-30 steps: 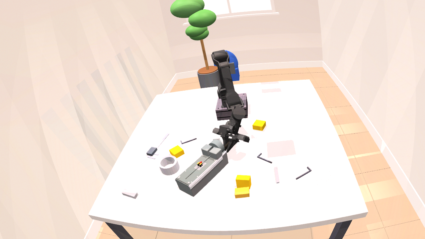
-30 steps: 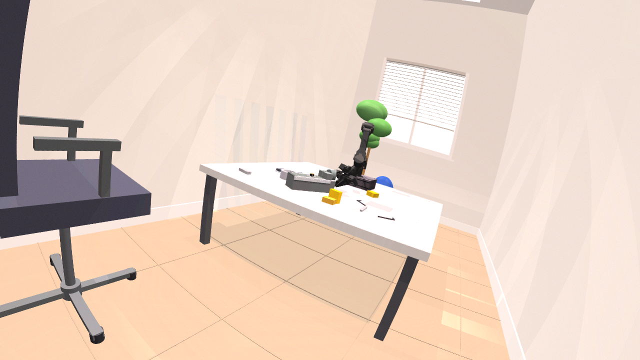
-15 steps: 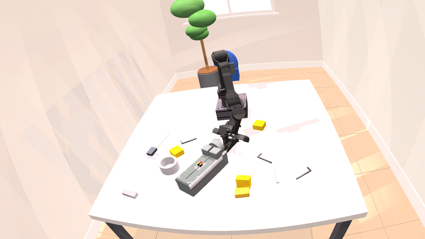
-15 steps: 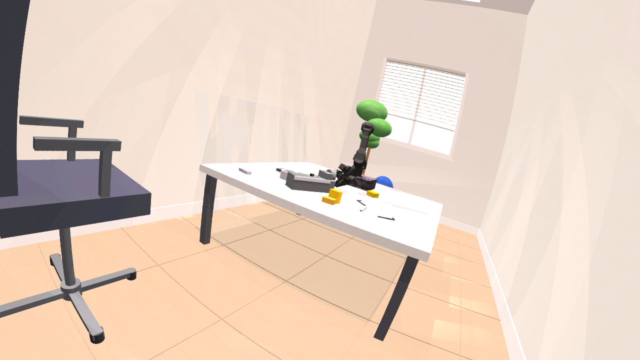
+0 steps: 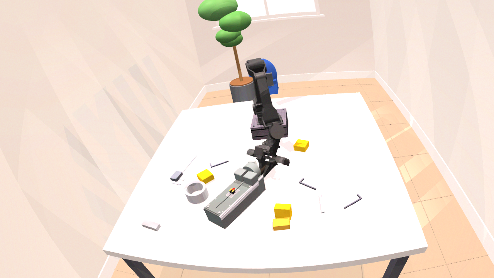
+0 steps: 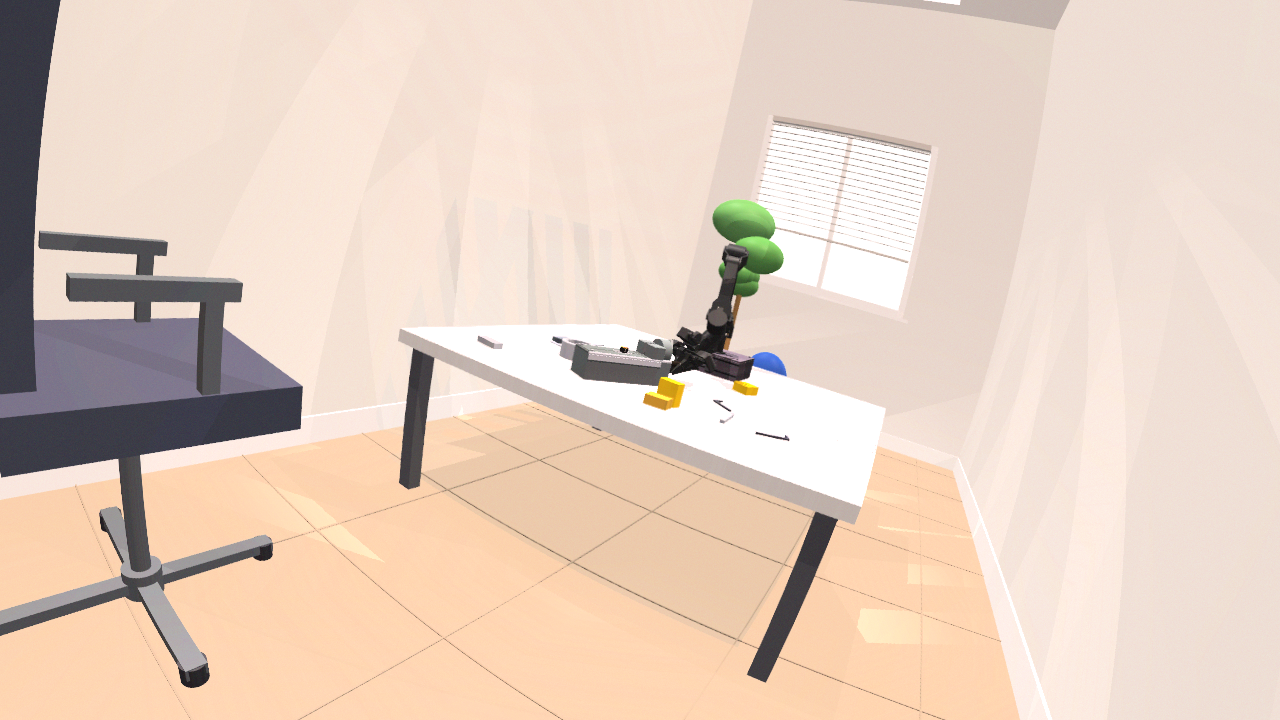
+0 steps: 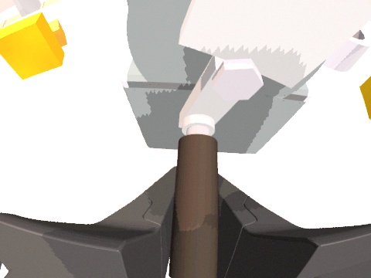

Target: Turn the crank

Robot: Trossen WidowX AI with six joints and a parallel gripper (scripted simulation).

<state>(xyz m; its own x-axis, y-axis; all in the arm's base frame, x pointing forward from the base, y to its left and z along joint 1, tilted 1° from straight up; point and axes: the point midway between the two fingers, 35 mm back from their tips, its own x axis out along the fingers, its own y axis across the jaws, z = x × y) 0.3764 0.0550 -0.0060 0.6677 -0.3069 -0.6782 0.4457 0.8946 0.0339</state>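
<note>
The grey machine (image 5: 241,208) (image 6: 617,368) (image 7: 162,127) stands on the table, its crank end toward the arm. The small red pointer (image 5: 233,189) sits in the slot on its top, close to tiny brass-coloured marks; it is too small to tell whether they are exactly level. My gripper (image 5: 265,173) (image 6: 677,366) (image 7: 192,174) is shut on the dark brown crank handle (image 7: 198,154), a finger on each side. The pale crank arm (image 7: 209,102) runs from the handle up and right to the hexagonal hub (image 7: 239,82) in the wrist view. The fingertips do not hide the handle there.
A grey ring (image 5: 196,197) and a yellow block (image 5: 205,175) lie left of the machine. Two yellow blocks (image 5: 283,211) (image 5: 281,224) stand to its right, another yellow block (image 5: 301,145) near the arm's base. Dark hex keys (image 5: 308,184) (image 5: 352,201) lie farther right.
</note>
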